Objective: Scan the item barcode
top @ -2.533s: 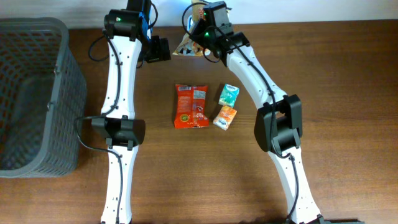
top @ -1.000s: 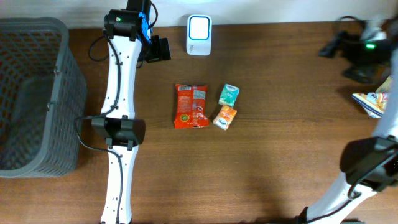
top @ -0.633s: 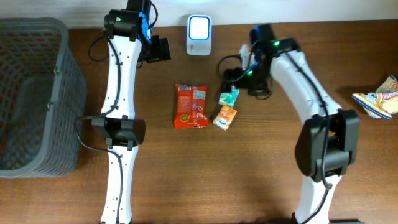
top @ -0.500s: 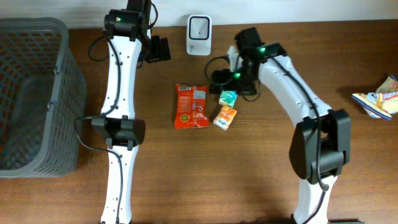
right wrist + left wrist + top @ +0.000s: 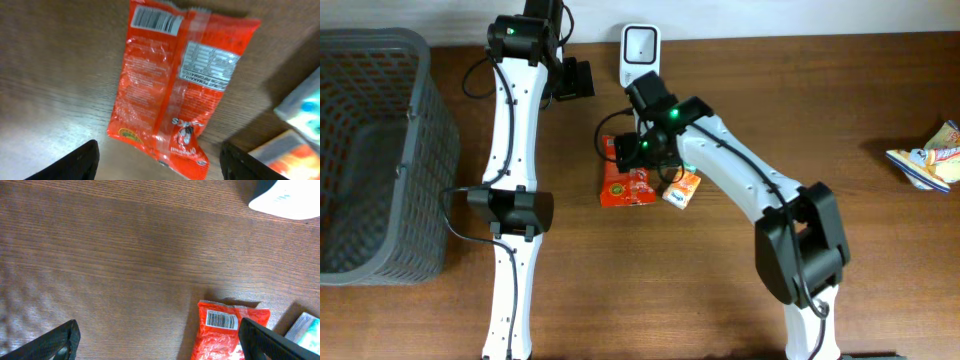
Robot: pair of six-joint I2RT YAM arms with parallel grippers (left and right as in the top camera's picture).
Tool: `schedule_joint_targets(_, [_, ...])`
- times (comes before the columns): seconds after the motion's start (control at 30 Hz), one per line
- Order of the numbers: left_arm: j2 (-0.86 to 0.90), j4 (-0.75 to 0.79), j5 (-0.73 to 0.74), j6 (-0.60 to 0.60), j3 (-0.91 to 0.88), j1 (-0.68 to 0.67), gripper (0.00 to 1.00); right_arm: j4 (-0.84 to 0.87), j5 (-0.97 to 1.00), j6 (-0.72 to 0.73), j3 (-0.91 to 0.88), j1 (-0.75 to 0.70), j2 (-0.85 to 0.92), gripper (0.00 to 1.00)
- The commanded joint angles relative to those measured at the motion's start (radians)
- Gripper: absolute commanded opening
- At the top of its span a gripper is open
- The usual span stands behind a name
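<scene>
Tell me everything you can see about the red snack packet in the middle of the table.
The red snack packet is a glossy, crinkled plastic pouch with a centre seam. It lies flat on the wooden table, back side up. A white barcode sits at one sealed end, with a white nutrition panel next to it. The right gripper hangs over the opposite end, jaws open; I cannot tell whether it touches the packet. A small orange pack lies close beside it.

A glossy, crinkled red plastic packet (image 5: 170, 95) lies on the matt, grained wooden table (image 5: 100, 255).
</scene>
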Motion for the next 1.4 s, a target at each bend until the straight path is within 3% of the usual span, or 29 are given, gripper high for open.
schedule_joint_targets(0.0, [-0.003, -0.001, -0.007, 0.005, 0.004, -0.003, 0.99, 0.016, 0.032, 0.055, -0.01, 0.008, 0.074, 0.73])
schedule_joint_targets(0.17, [-0.003, -0.001, -0.007, 0.005, 0.004, -0.003, 0.99, 0.015, 0.031, 0.055, -0.01, 0.007, 0.141, 0.66])
schedule_joint_targets(0.27, [-0.003, -0.001, -0.007, 0.005, 0.004, -0.003, 0.99, -0.008, 0.037, 0.054, -0.01, 0.007, 0.15, 0.42])
schedule_joint_targets(0.33, [-0.003, -0.001, -0.007, 0.005, 0.004, -0.003, 0.99, -0.027, 0.047, 0.054, -0.01, 0.006, 0.141, 0.18])
schedule_joint_targets(0.53, [-0.003, -0.001, -0.007, 0.005, 0.004, -0.003, 0.99, -0.089, 0.047, 0.011, 0.028, 0.0, 0.077, 0.18])
schedule_joint_targets(0.63, [-0.003, -0.001, -0.007, 0.005, 0.004, -0.003, 0.99, -0.195, 0.097, 0.008, 0.119, -0.042, 0.0, 0.04])
schedule_joint_targets(0.8, [-0.003, -0.001, -0.007, 0.005, 0.004, -0.003, 0.99, -0.354, 0.212, -0.018, 0.166, -0.183, -0.098, 0.04])
schedule_joint_targets(1.03, [-0.003, -0.001, -0.007, 0.005, 0.004, -0.003, 0.99, -0.52, 0.352, -0.037, 0.165, -0.39, -0.098, 0.04])
schedule_joint_targets(1.07, [-0.003, -0.001, -0.007, 0.005, 0.004, -0.003, 0.99, -0.541, 0.357, -0.037, 0.164, -0.414, -0.094, 0.05])
schedule_joint_targets(1.13, [-0.003, -0.001, -0.007, 0.005, 0.004, -0.003, 0.99, -0.56, 0.325, -0.039, 0.143, -0.448, -0.091, 0.16])
schedule_joint_targets(1.2, [-0.003, -0.001, -0.007, 0.005, 0.004, -0.003, 0.99, -0.546, 0.221, -0.114, 0.084, -0.451, -0.091, 0.18])
schedule_joint_targets(1.27, [-0.003, -0.001, -0.007, 0.005, 0.004, -0.003, 0.99, -0.508, 0.191, -0.134, 0.012, -0.441, -0.091, 0.29])
schedule_joint_targets(1.33, [-0.003, 0.0, -0.007, 0.005, 0.004, -0.003, 0.99, -0.475, 0.195, -0.14, -0.085, -0.43, -0.09, 0.61])
schedule_joint_targets(1.37, [-0.003, -0.001, -0.007, 0.005, 0.004, -0.003, 0.99, -0.462, 0.195, -0.145, -0.141, -0.432, -0.09, 0.83])
